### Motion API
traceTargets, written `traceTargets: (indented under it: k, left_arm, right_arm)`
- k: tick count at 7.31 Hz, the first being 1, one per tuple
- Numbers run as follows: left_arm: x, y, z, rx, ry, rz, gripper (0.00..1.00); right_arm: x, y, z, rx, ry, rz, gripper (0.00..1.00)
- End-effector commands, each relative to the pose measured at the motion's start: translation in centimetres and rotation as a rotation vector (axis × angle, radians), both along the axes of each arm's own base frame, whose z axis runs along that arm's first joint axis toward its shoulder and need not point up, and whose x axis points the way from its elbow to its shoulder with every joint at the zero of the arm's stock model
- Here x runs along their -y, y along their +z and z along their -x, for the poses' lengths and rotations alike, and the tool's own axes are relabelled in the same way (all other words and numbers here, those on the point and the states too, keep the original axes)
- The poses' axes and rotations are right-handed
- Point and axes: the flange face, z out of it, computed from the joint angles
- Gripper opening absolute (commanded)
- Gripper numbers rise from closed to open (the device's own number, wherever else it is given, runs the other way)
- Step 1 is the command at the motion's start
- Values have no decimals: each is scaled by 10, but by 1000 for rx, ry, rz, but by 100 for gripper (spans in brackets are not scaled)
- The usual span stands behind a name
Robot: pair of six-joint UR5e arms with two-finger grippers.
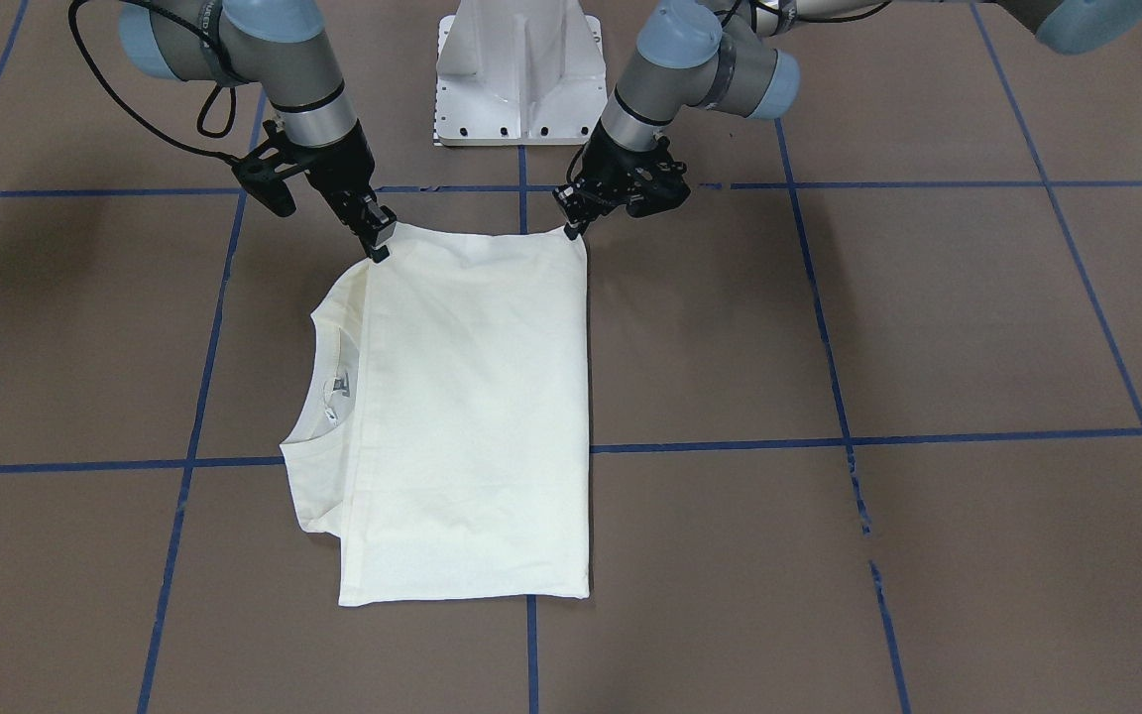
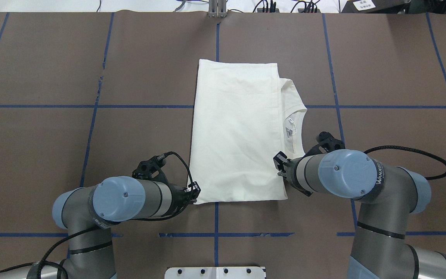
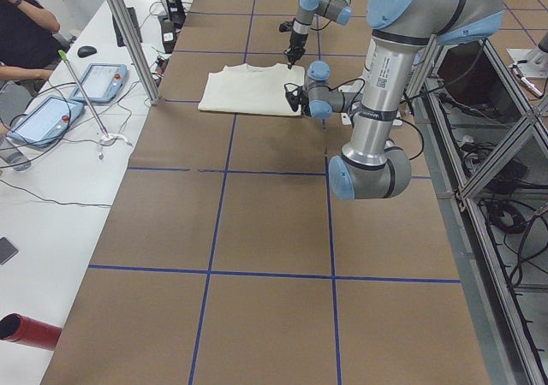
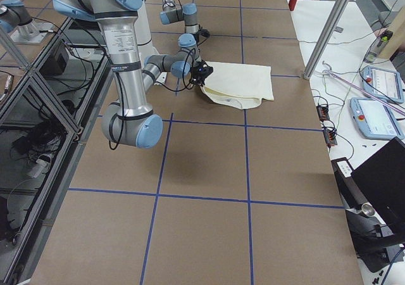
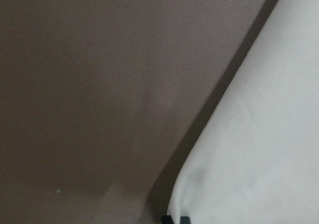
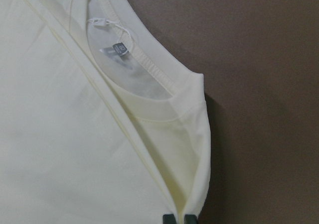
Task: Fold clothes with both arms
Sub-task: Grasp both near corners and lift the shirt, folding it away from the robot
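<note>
- T-shirt [image 1: 472,397] folded into a rectangle, plain cream side up, flat on brown table [image 1: 928,327], mid-table across blue tape lines [image 1: 730,446], near white base [image 1: 516,79].
- Ribbed collar [image 1: 328,387] and one shoulder sticking out from under top layer on robot's right; neck label [image 6: 119,50] showing inside collar.
- Right gripper [image 1: 378,243] clenched on shirt's base-side corner at the collar side, cloth edge pinched between fingertips [image 6: 169,219].
- Left gripper [image 1: 573,226] clenched on the other base-side corner, corner tented up slightly toward the tips.
- Both arms low over table, coming in from base side.
</note>
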Motion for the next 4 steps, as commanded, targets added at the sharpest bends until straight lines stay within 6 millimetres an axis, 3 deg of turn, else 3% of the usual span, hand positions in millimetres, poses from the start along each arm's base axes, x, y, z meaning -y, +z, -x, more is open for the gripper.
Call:
traceTargets:
  k: [1, 2, 3, 4]
  left_arm:
    - [-15, -33, 48, -58, -3, -5, 0]
    - [-36, -63, 72, -89, 1, 49, 0]
    - [-65, -87, 85, -100, 24, 113, 0]
    - [-72, -110, 102, -142, 23, 136, 0]
  right_arm:
    - [-3, -6, 0, 15, -9, -1, 0]
    - [-21, -14, 3, 32, -44, -6, 0]
    - [-50, -21, -6, 55, -89, -11, 0]
    - [-61, -38, -29, 100, -99, -25, 0]
